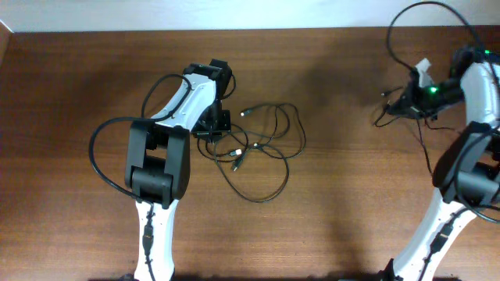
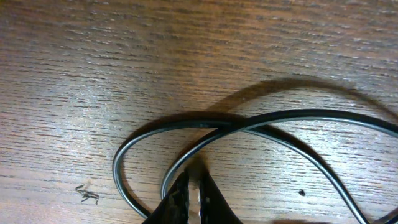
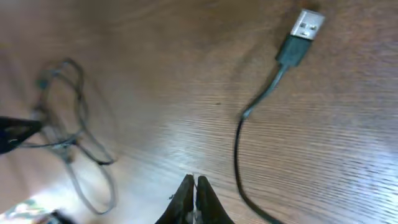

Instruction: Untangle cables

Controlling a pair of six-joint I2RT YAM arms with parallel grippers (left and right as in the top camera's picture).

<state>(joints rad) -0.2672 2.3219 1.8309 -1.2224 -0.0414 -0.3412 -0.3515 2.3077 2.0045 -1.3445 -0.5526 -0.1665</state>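
The cables lie as a loose tangle of thin black loops on the wooden surface, left of centre. Its long axis runs crosswise, from my left end effector out toward my right side. The move ahead turns on that: the bundle begins right at my left fingertips and spreads away to the right, so the left arm is plainly the nearer one. That arm reaches forward, folded at the elbow, with its wrist bent down over the tangle's left edge. In the left wrist view two strands cross just ahead of the tips, and one loop curls down beside them. The jaws there are drawn nearly together; whether a strand is pinched between them I cannot tell. My right end effector is well apart at the far right of the surface, jaws pressed together on nothing. That arm is stretched out with its wrist turned inward. A single cord with a USB plug lies just beside it, its line running from the plug back past my fingertips.
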